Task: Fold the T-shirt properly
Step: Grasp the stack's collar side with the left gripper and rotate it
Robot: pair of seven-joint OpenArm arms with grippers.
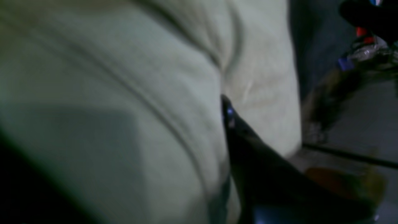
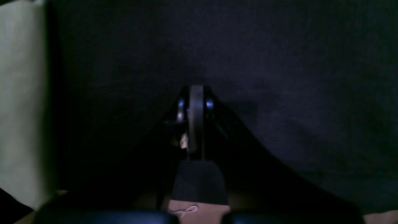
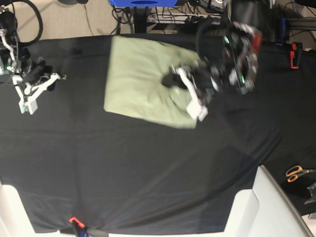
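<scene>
The pale sage-green T-shirt [image 3: 140, 81] lies folded into a rough rectangle at the back middle of the black table cloth [image 3: 148, 163]. My left gripper [image 3: 171, 79] reaches over the shirt's right part. In the left wrist view the T-shirt [image 1: 124, 93] fills the left and middle of the frame. Creases run into the left gripper [image 1: 224, 99], which is shut on a pinch of the fabric; only one dark finger [image 1: 231, 118] shows. My right gripper [image 3: 37, 79] rests at the far left of the table, away from the shirt. Its jaws [image 2: 196, 93] are shut on nothing, with the T-shirt [image 2: 18, 93] at that view's left edge.
Orange-handled scissors [image 3: 296, 173] lie at the right edge. A red and black tool [image 3: 295, 54] sits at the back right. A white panel [image 3: 269, 207] covers the front right corner. Cables and a blue box [image 3: 143, 3] stand behind the table.
</scene>
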